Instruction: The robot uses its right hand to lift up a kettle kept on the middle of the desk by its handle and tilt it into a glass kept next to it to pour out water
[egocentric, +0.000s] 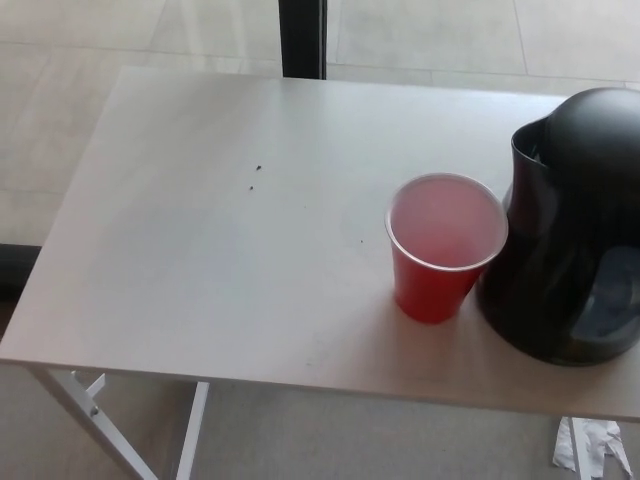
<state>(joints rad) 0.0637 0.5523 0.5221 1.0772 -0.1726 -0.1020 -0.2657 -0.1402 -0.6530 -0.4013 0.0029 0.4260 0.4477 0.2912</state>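
Crumpled tissue (592, 447) on floor (lower right).

White desk (200, 260): red cup (440, 270) beside black kettle (570, 230).

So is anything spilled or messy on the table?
No spill. The red cup and black kettle stand upright on the table. Only a few tiny dark specks mark the tabletop, and crumpled white paper lies on the floor.

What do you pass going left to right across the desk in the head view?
Bare desk top → two small dark specks → red cup → black kettle, at the right edge. No robot hand shows.
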